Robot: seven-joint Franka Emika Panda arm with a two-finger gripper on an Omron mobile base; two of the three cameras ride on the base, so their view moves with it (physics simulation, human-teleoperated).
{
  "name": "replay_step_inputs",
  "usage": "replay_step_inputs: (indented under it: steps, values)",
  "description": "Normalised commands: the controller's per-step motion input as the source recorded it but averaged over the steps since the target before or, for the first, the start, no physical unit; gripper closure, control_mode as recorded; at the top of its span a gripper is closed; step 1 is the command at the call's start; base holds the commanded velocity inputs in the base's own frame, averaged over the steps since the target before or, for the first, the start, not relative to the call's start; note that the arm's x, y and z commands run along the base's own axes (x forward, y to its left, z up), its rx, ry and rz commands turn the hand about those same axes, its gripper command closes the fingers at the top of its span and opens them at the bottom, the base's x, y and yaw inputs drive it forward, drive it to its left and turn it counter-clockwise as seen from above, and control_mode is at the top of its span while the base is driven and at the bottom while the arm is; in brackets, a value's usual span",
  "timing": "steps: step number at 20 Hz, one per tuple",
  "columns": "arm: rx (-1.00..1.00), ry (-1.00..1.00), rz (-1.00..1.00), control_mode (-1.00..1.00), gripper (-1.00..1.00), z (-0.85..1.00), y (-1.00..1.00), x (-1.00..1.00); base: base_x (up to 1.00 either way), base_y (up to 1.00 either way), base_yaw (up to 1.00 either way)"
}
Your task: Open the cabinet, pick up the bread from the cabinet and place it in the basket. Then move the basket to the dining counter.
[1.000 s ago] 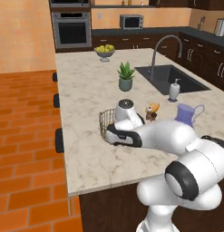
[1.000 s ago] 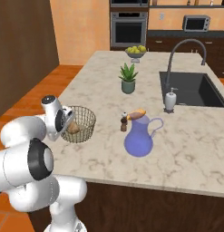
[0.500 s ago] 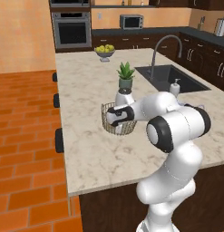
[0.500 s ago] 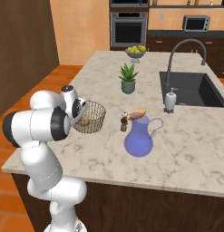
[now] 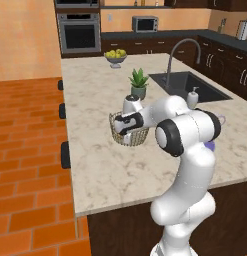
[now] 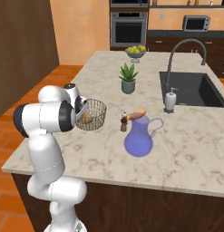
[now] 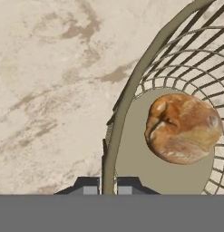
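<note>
Sitting on the beige marble tabletop (image 6: 186, 149), the wire basket (image 6: 93, 114) holds the bread (image 7: 183, 128), which rests on its solid beige bottom toward one side. Just to the basket's right in the right base view stand a small pepper grinder (image 6: 124, 122) and a blue pitcher (image 6: 139, 135); they are near it but apart. Farther back a potted plant (image 6: 128, 78) stands near the sink (image 6: 195, 88) with its tall curved faucet (image 6: 186, 52), a soap dispenser (image 6: 170, 99) sits at the sink's edge, and a grey bowl of fruit (image 6: 135, 51) is at the far end. The robot's own white arm covers part of the basket in the left base view. The pincer (image 7: 107, 186) is clamped on the basket's rim, one tip to each side of the wire, jaws nearly together. Whether the basket is lifted clear of the tabletop is hard to judge from these angles.
</note>
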Motion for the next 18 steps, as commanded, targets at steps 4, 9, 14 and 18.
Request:
replay_step_inputs:
  steps: [4, 9, 14, 18]
  values:
    - [0.0, -0.01, 0.0, -1.0, 1.0, -0.92, -0.02, 0.0, 0.0, 0.0, 0.0]
    - [0.0, 0.05, 0.0, -1.0, 1.0, -0.48, -0.03, 0.04, 0.0, 0.0, 0.0]
    - [0.01, 0.02, 0.0, -1.0, -1.0, -0.01, -0.06, -0.11, 0.0, 0.0, 0.0]
    - [0.01, 0.0, 0.0, -1.0, -1.0, 0.54, 0.0, -0.38, 0.0, 0.0, 0.0]
